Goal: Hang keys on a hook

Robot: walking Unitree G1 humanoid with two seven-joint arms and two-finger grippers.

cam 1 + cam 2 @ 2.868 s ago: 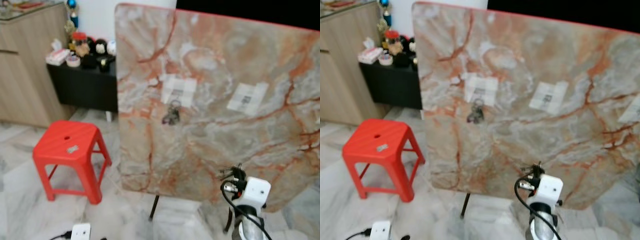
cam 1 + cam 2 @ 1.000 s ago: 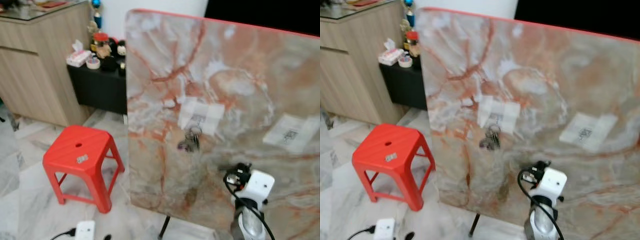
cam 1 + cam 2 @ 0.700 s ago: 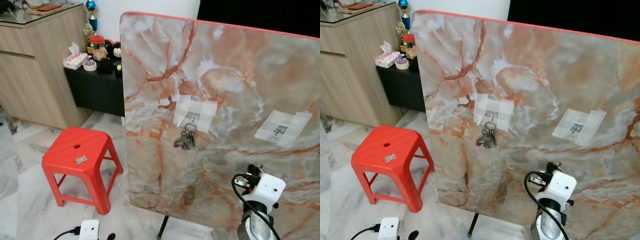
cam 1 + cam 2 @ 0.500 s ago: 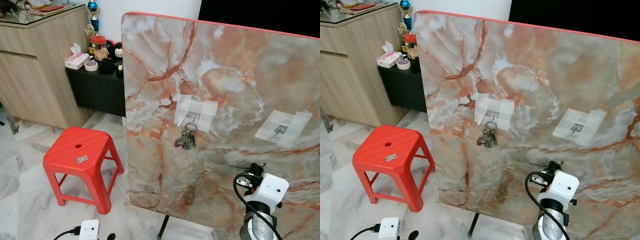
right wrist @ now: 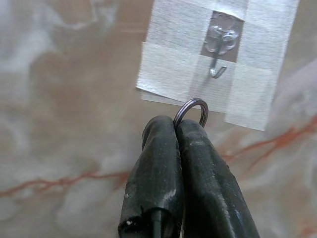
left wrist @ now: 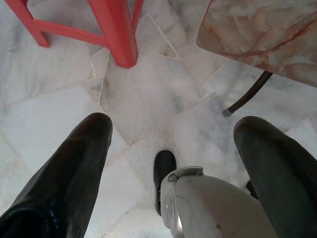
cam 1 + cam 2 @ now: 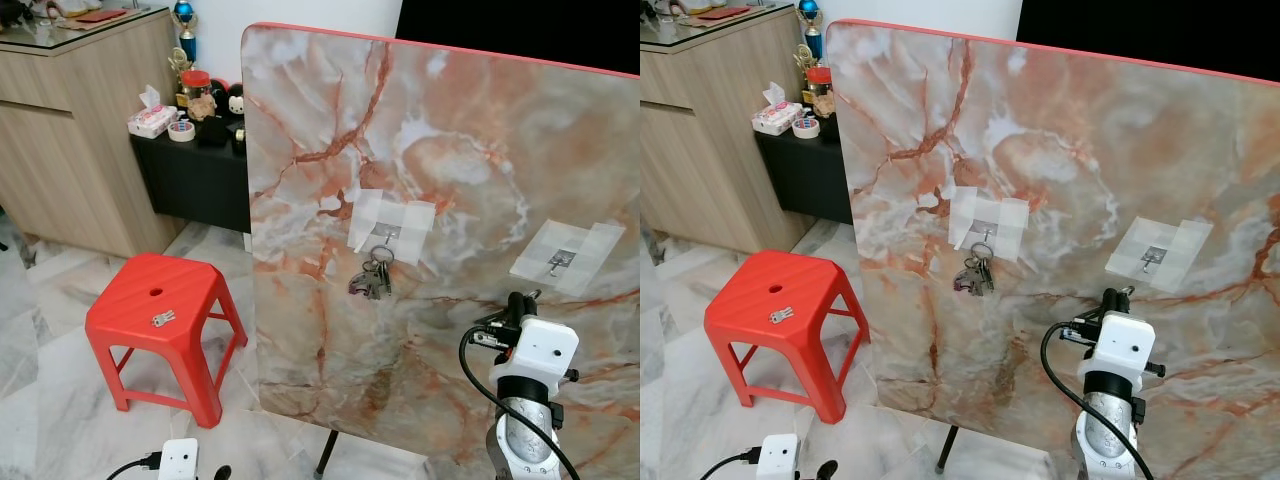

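An upright marble board [image 7: 440, 150] carries two taped clear hooks. A bunch of keys [image 7: 372, 278] hangs from the left hook [image 7: 384, 236]. The right hook [image 5: 218, 64] has nothing on it. My right gripper [image 5: 176, 126] is shut on a metal key ring [image 5: 190, 110], holding it just below that hook without touching it. In the left eye view the right gripper [image 7: 520, 303] stands below and left of the right hook [image 7: 560, 263]. My left gripper [image 6: 173, 126] hangs open over the floor, with nothing between its fingers.
A red stool [image 7: 160, 310] with a small key [image 7: 162, 319] on its seat stands left of the board. Behind it are a wooden cabinet [image 7: 70, 130] and a black shelf [image 7: 195, 170] with small items. A white box [image 7: 178, 460] on my left gripper hangs over the marble floor.
My right arm has risen, bringing the gripper closer under the right hook. The head camera has steadied, with only a small shift in view.
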